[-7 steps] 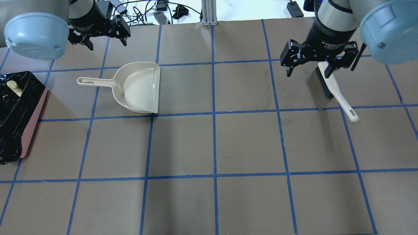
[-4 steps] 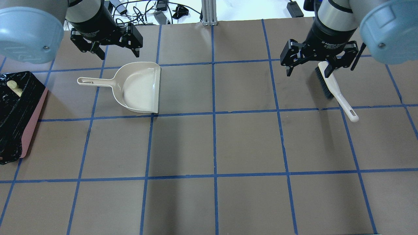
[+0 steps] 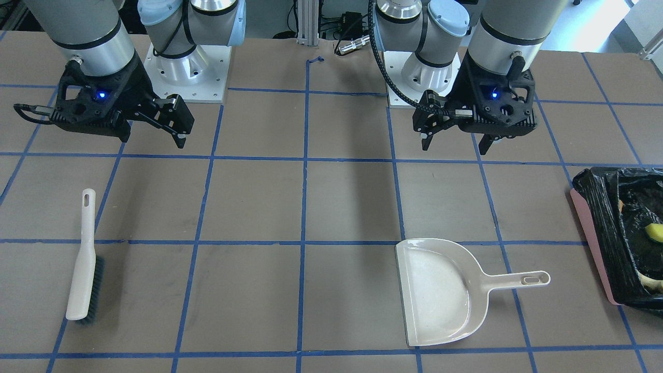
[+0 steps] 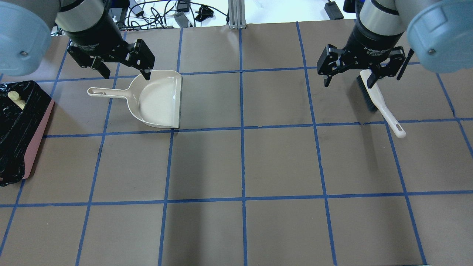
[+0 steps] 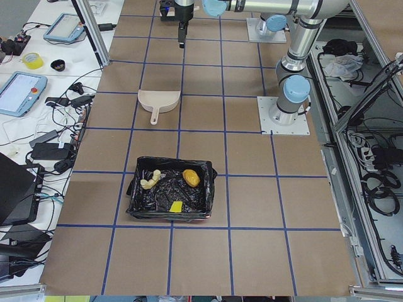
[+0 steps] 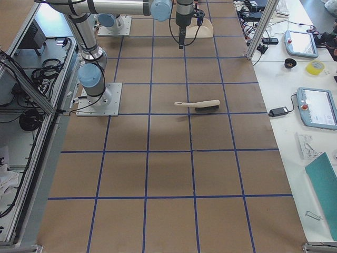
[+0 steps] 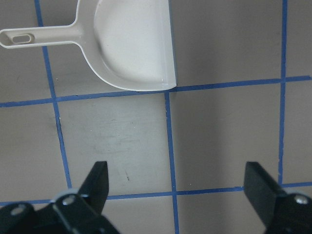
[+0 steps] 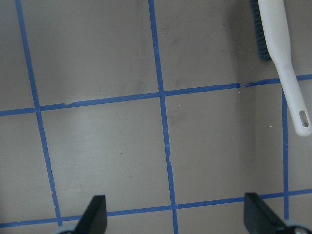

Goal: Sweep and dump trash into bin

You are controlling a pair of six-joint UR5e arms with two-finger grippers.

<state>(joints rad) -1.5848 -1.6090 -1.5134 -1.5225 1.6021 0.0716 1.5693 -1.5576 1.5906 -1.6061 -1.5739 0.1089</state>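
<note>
The bin (image 5: 134,200), pink-walled with a black bag, stands at the table's left end; it also shows in the overhead view (image 4: 35,147) and the front view (image 3: 593,248). Inside lie the orange-brown lump (image 5: 191,178), the cream crescent (image 5: 150,182) and the yellow wedge (image 5: 176,206). My left gripper (image 4: 127,75) is open and empty, hovering on my side of the empty beige dustpan (image 4: 159,99). My right gripper (image 4: 362,82) is open and empty high up to one side of the brush (image 4: 377,99), which lies flat on the table.
Cables and devices (image 4: 166,11) and a metal post (image 4: 236,14) lie behind the table's back edge. The two arm bases (image 3: 186,62) stand at the robot's side. A side table with tablets (image 5: 22,91) stands along the table's back edge.
My left gripper has moved from the back left corner forward and rightward, ending on my side of the dustpan, still open. The right arm, dustpan, brush and bin have not moved.
</note>
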